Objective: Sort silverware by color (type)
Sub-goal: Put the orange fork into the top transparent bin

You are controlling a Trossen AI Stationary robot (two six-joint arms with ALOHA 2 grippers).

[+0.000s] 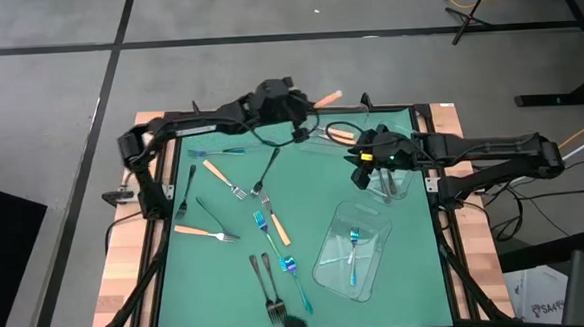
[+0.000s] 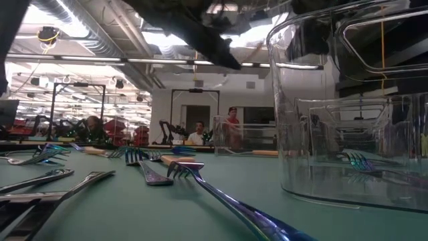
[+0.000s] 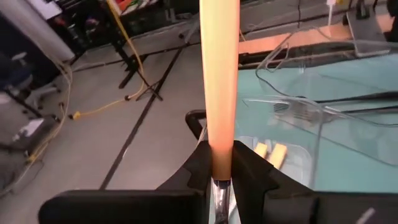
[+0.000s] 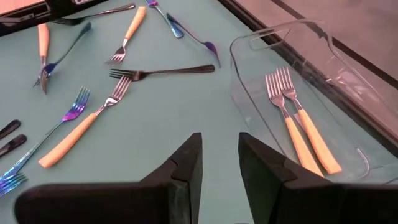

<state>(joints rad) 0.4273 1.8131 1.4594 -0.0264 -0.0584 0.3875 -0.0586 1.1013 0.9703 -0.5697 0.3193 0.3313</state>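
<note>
Fingers (image 3: pixel 249 177) of my left gripper (image 3: pixel 221 180) are closed tight on an orange-handled fork (image 3: pixel 219 74); the handle stands out straight from between them, the head is hidden. I see this gripper at the far edge of the green mat (image 1: pixel 304 198), near a clear tray (image 4: pixel 311 81) holding two orange forks (image 4: pixel 298 127). My right gripper (image 4: pixel 219 165) hovers beside that tray, fingers half open and empty. Other forks (image 1: pixel 223 182) lie scattered on the mat, one blue one (image 1: pixel 354 250) in the near tray (image 1: pixel 327 257). I can read no writing on the mat.
</note>
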